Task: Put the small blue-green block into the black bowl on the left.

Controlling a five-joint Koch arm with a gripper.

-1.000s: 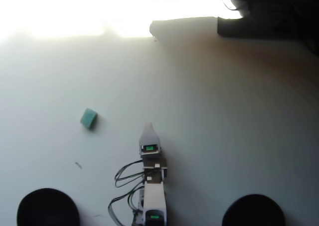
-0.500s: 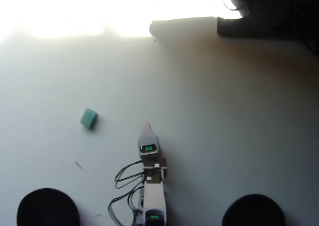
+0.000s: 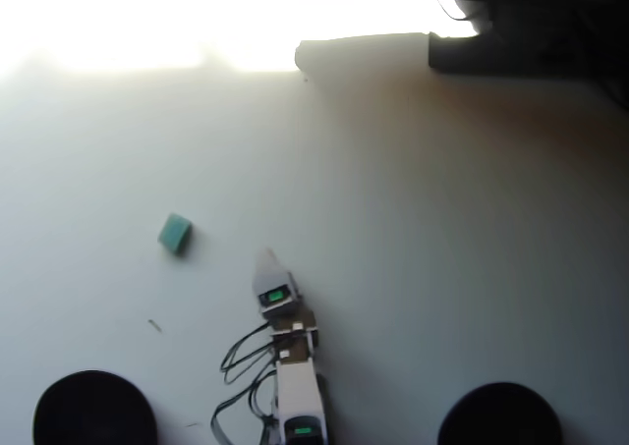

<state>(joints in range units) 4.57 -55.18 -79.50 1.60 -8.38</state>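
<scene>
Overhead view shows the small blue-green block (image 3: 175, 234) lying flat on the white table (image 3: 423, 239), turned a little so that its corners point roughly up and down in the picture; it has no clear long axis. From the gripper (image 3: 265, 258) the block lies at about ten o'clock, near but with bare table between them. The black bowl (image 3: 94, 410) sits at the bottom left edge, at about seven o'clock from the block and well apart from it. A second dark bowl (image 3: 499, 416) sits at the bottom right.

From the bottom edge the arm reaches upward and leans slightly toward eleven o'clock, so its tip points just to the right of the block. Only one pale pointed tip shows, so I cannot tell how far the jaws are apart. Nothing appears to be held.
</scene>
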